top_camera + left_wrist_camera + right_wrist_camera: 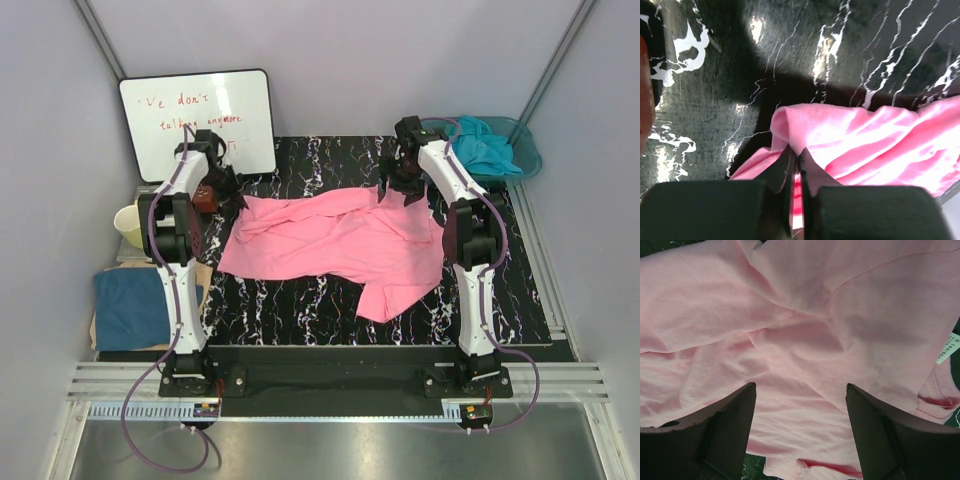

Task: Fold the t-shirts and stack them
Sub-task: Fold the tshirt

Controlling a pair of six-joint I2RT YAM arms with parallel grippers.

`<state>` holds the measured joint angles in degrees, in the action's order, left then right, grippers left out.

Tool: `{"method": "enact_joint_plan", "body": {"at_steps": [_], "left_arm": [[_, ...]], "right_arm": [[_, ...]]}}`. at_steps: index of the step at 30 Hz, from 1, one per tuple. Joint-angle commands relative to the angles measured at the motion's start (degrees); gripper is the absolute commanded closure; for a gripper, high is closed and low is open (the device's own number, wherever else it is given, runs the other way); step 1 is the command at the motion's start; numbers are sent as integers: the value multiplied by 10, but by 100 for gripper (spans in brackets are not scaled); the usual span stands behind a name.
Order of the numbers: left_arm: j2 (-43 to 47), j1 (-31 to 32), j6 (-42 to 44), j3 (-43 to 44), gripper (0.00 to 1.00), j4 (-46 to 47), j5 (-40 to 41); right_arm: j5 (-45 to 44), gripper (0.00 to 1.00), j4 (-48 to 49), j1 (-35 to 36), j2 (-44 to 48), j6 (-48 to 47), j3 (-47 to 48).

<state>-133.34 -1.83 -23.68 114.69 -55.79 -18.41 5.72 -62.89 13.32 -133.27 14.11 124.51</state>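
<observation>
Black marble-look worktop (290, 310), whiteboard (197, 122) at 10 o'clock says "We don't", left tool (794, 151) pinches pink t-shirt (340, 240), right tool (800, 386) apart.

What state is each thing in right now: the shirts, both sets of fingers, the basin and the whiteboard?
pink t-shirt: unfolded, lying crumpled on the table.
left fingers: shut on the pink t-shirt's edge.
right fingers: open, over the pink t-shirt, holding nothing.
turquoise t-shirt: bunched up in the basin.
basin: upright, holding the turquoise t-shirt.
blue cloth: folded flat beside the left arm.
whiteboard: standing, red writing on it.
</observation>
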Motion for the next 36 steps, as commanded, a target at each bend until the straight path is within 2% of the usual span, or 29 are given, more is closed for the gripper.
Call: {"method": "enact_joint_plan", "body": {"at_steps": [1,4,8,10,11,12,14,18,20,21,22,26,36], "left_arm": [[50,-2,7,28,88,1,-7],[50,-3,12,33,89,-1,0],[41,-3,14,47,83,-6,-3],[38,-2,12,53,75,-6,-7],[36,-3,12,54,66,-5,-11],[34,-3,12,54,62,-5,-12],[33,-3,12,51,62,-5,-16],[29,-3,15,45,78,-5,-12],[27,-2,18,47,78,-6,-12],[26,-3,18,47,75,-7,-12],[25,-3,19,48,65,-11,-12],[30,-3,24,33,49,-17,9],[0,-5,32,3,51,-19,11]], "right_arm": [[11,20,-2,-2,-8,10,14],[12,20,-3,-2,-12,13,14],[13,21,-3,-2,-16,14,16],[11,21,-3,-2,-16,14,17],[11,21,-3,-2,-16,14,18],[11,21,-3,-2,-16,14,18],[11,21,-2,-2,-16,14,17],[11,21,-3,-2,-16,14,14],[11,21,-3,-2,-15,14,14],[11,21,-3,-2,-15,14,13],[11,21,-3,-2,-16,14,12],[12,21,-2,-2,-16,15,9],[15,20,-2,-1,-17,15,7]]}}
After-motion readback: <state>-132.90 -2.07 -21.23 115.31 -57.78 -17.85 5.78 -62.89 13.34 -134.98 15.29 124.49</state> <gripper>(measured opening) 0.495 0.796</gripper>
